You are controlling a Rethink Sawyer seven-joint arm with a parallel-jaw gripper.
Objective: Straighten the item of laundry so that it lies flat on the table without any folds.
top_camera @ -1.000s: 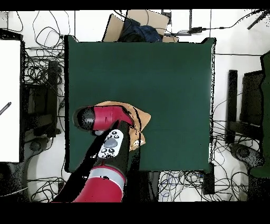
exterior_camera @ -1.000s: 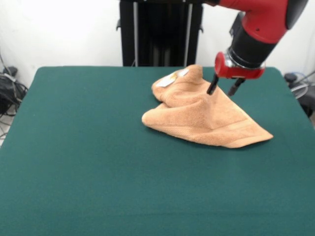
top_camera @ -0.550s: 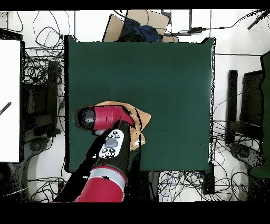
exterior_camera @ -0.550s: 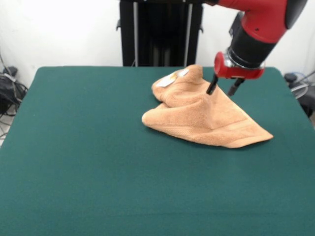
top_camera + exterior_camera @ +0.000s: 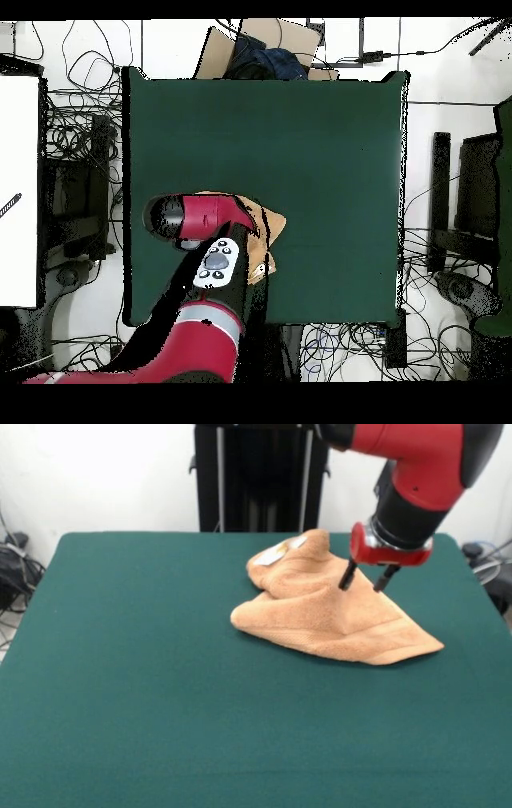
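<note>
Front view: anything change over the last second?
The hand dropped slightly toward the towel, its two fingers apart, gripping nothing. The towel kept its crumpled, folded shape and its spot on the table, white label up.

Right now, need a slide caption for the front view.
Open gripper poised over a crumpled towel on the green table.

- The gripper (image 5: 366,580) drops a little lower and slides slightly sideways, fingers still spread, tips now right at the towel (image 5: 336,616).
- Overhead, the arm (image 5: 205,215) shifts.
</note>
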